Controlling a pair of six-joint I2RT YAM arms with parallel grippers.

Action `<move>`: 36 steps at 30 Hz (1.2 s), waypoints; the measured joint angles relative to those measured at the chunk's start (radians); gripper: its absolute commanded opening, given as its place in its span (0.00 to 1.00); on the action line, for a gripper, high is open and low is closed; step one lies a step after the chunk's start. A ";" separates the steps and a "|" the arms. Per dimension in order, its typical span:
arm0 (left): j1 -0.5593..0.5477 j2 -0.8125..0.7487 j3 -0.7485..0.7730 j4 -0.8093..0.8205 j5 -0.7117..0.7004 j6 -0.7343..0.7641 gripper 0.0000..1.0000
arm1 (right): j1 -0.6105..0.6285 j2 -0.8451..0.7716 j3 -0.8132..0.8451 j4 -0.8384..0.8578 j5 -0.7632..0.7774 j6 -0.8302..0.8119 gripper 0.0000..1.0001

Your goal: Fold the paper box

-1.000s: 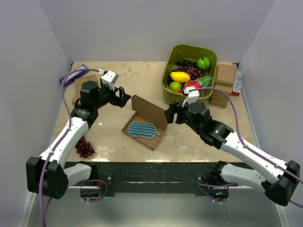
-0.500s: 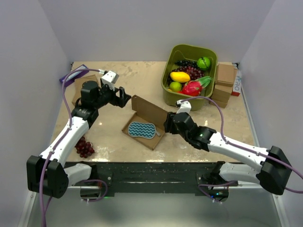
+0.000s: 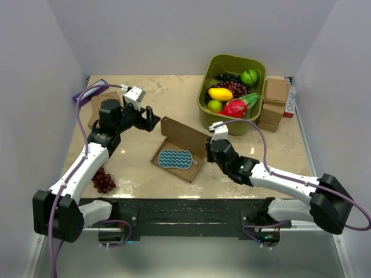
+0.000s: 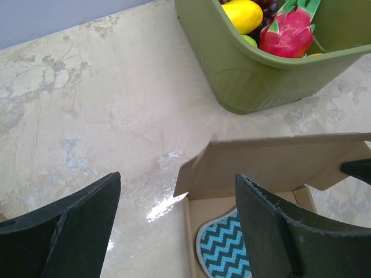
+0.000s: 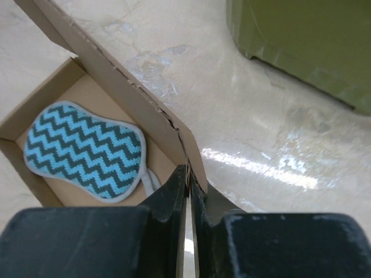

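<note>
The right tool (image 5: 188,176) is pressed together, its tips set against the right-hand corner of the raised lid (image 5: 119,78); whether cardboard is caught between them cannot be told. The left tool (image 4: 177,179) is spread and held just off the lid's left corner, without contact. The paper box (image 3: 179,147) lies at the middle of the counter (image 3: 145,92), near and left of the green bin (image 3: 204,92). Its tray is open with a zigzag pad (image 3: 175,158) inside, and its lid stands along the far side.

The step in hand is judged to be lid closure. The lid must next be swung nearward and down over the tray.

Compared with one second earlier, the right arm has been lowered and drawn in; the left arm is unchanged and the box has shifted slightly to the right.
</note>
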 measured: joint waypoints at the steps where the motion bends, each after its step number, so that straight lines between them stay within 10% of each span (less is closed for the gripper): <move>1: 0.000 0.000 0.000 0.000 0.000 0.000 0.84 | 0.000 0.000 -0.003 0.012 -0.002 -0.040 0.05; 12: 0.000 -0.003 -0.019 0.008 0.070 0.003 0.84 | -0.201 0.011 0.009 0.099 -0.278 -0.454 0.15; 22: 0.000 -0.065 -0.116 0.130 0.084 -0.116 0.83 | -0.340 0.209 0.209 0.089 -0.479 -0.580 0.77; 36: -0.003 -0.046 -0.353 0.393 -0.071 -0.204 0.82 | -0.349 0.111 0.195 0.040 -0.412 -0.471 0.84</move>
